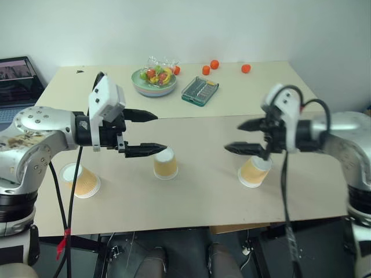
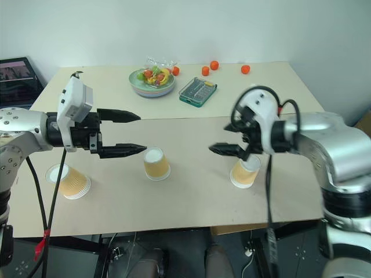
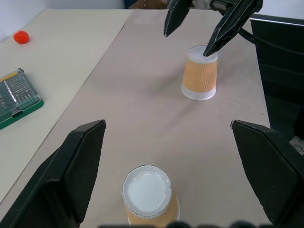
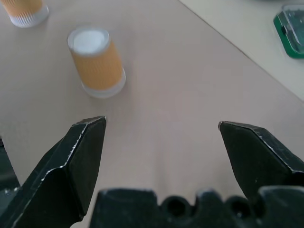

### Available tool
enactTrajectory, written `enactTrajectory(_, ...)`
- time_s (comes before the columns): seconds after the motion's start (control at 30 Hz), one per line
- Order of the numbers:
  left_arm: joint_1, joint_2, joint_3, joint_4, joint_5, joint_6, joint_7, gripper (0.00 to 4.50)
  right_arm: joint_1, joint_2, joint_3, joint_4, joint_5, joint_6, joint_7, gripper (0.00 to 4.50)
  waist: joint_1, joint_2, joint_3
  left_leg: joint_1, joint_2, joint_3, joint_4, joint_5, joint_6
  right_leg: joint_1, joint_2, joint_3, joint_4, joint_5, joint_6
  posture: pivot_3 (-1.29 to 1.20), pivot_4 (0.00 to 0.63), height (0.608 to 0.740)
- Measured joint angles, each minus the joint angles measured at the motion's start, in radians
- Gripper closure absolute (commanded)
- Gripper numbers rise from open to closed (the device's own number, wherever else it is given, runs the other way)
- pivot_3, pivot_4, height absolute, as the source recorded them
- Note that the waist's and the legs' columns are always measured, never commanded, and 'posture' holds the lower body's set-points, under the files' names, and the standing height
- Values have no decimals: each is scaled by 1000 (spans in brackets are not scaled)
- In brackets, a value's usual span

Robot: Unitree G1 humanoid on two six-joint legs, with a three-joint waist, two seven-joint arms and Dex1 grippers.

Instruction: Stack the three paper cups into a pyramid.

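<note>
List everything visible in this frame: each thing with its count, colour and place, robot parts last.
paper cups: 3, tan-orange with white rims, all upside down on the near table in a spread row: left cup, middle cup, right cup
tables: 2, beige, near table butted against far table
plate: 1, pale green, far table, holding mixed colourful items
green case: 1, far table, right of the plate
small fruits: 4, orange-red, far table behind the case, e.g.
laptop: 1, dark, off the far left
left gripper: open, above the middle cup
right gripper: open, above the right cup
</note>
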Motion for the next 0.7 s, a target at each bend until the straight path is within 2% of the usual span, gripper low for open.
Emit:
enactTrajectory(0.13, -28, -35, -29, 31, 10, -10, -13, 0, 178, -98, -188, -93, 58, 67, 8, 62, 8, 0, 0, 1, 0, 0, 1, 0, 0, 4, 0, -1, -1, 0, 0, 0, 150, 740)
enactTrajectory(0.17, -39, -49, -45, 46, 17, -18, -17, 0, 258, -118, -268, -121, 67, 74, 9, 62, 10, 0, 0, 3, 0, 0, 1, 0, 1, 7, 0, -1, -2, 0, 0, 0, 150, 740)
enactTrajectory(0.23, -48, -61, -55, 56, 23, -28, -24, 0, 373, -114, -356, -148, 65, 66, 7, 62, 12, -1, 0, 7, 1, 0, 1, -1, 2, 12, 0, -2, -4, 0, 1, 0, 150, 740)
enactTrajectory(0.33, -69, -75, -72, 84, 40, -45, -40, 0, 546, -18, -472, -189, 73, 27, -3, 62, 13, -1, 0, 7, 1, 0, 1, -1, 2, 12, 1, -2, -4, -2, 3, 0, 150, 740)
enactTrajectory(0.43, -83, -86, -85, 107, 55, -51, -52, 0, 629, 29, -508, -212, 79, -33, -20, 62, 9, -1, 0, 8, 1, 1, 1, -1, 2, 12, 1, -1, -4, -4, 6, 0, 150, 740)
enactTrajectory(0.5, -99, -96, -95, 123, 69, -58, -59, 0, 646, 98, -526, -202, 70, -108, -61, 62, 9, -2, -1, 10, 3, 1, 1, -1, 2, 15, 2, -1, -5, -4, 7, 0, 150, 740)
enactTrajectory(0.6, -108, -111, -99, 127, 81, -68, -62, 0, 634, 192, -507, -135, 36, -243, -130, 62, 7, -2, -1, 10, 3, 2, 1, -1, 2, 14, 2, 0, -5, -4, 8, 0, 150, 740)
enactTrajectory(0.7, -111, -115, -102, 133, 89, -69, -63, 0, 605, 229, -462, -90, 15, -337, -178, 62, 4, -2, -1, 10, 3, 2, 0, -1, 2, 13, 2, 0, -4, -4, 6, 0, 150, 740)
